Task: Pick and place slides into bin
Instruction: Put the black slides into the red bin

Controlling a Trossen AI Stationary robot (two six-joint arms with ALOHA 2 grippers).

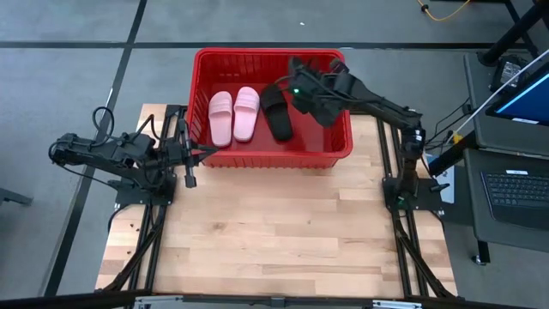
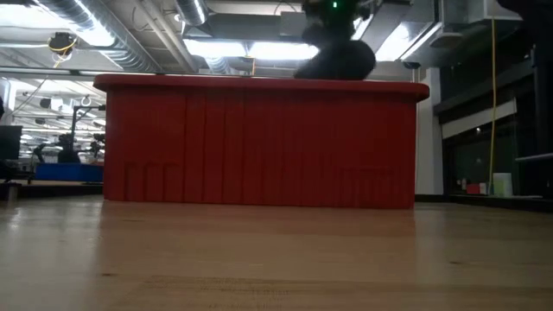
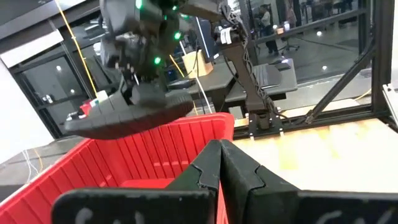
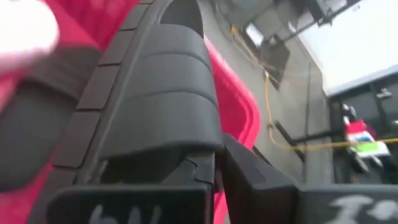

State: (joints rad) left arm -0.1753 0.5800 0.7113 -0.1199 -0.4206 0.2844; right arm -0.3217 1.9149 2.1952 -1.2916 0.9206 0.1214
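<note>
The red bin (image 1: 199, 86) stands at the table's far edge. Two pale pink slides (image 1: 233, 114) lie side by side in its left half, and a black slide (image 1: 276, 113) lies next to them. My right gripper (image 1: 314, 101) hovers over the bin's right half, shut on the second black slide (image 3: 130, 113), which hangs above the rim. My left gripper (image 1: 190, 160) is shut and empty, just outside the bin's near left corner. My right gripper holds the black slide by its upper side, at the ribbed strap (image 4: 186, 146), pinched between the two fingers. The fingers come from above, slanting down. The slide is lifted clear above the bin's rim (image 3: 186, 127), sole down and slightly tilted.
The bin's near wall (image 2: 259, 142) blocks the low view of its inside. Bare wooden table (image 1: 283, 232) lies in front of the bin. A desk with a laptop (image 1: 515, 184) stands off the table's right edge.
</note>
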